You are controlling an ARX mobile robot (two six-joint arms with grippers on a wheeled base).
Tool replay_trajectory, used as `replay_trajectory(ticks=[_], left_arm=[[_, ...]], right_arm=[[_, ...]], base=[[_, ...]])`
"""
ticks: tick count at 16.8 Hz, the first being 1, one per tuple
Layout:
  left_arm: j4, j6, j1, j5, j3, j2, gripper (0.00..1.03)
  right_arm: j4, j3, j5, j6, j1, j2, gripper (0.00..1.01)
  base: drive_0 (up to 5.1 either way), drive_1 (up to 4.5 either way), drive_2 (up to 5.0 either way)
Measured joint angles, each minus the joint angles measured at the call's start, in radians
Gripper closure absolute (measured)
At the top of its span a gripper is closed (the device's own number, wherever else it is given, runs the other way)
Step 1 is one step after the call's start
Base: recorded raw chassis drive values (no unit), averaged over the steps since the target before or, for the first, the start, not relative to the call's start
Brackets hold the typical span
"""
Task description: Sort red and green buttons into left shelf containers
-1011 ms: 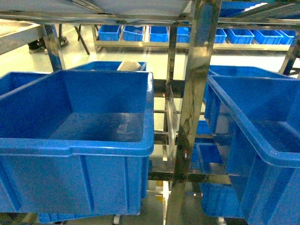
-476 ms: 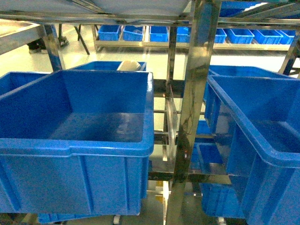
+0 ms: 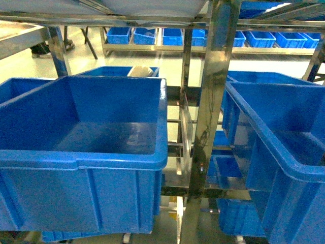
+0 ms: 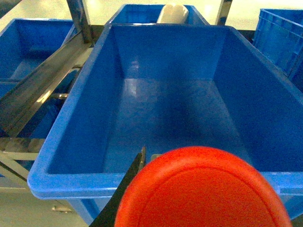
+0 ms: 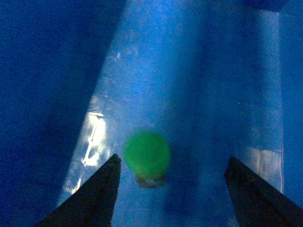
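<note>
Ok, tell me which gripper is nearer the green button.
Right. The right gripper is open, its fingertips either side of the green button lying on a blue bin floor. The left wrist view shows only the red button over another bin.

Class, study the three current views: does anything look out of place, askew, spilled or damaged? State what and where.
Nothing looks spilled or damaged. The one stray item is a pale object sticking up at a slant from the bin behind the big bin. The green button lies loose between the right end effector's open fingers.
</note>
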Motion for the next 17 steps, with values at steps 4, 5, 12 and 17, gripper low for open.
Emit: replay_trajectory(ticks=[4,5,12,17], left_arm=[[0.000,0.000,0.000,0.001,0.000,0.000,0.77],[0.000,0.000,0.000,0.000,0.000,0.000,0.77],[0.000,0.000,0.000,0.000,0.000,0.000,0.77],[0.000,0.000,-0.002,-0.005,0.000,-0.001,0.77]], right_arm=[[0.146,-0.119,0.010,0.025,-0.002,-0.023,0.02],[0.206,-0.174,0.011,0.029,-0.002,-0.063,0.04],[0.465,-0.655,-0.061,0.080,-0.029,-0.565,0.03],[0.426,-0.959,-0.033,0.142,-0.041,-0.901,0.03]], base=[[0.0,0.00,0.0],[0.0,0.00,0.0],[0.0,0.00,0.0],[0.0,0.00,0.0]])
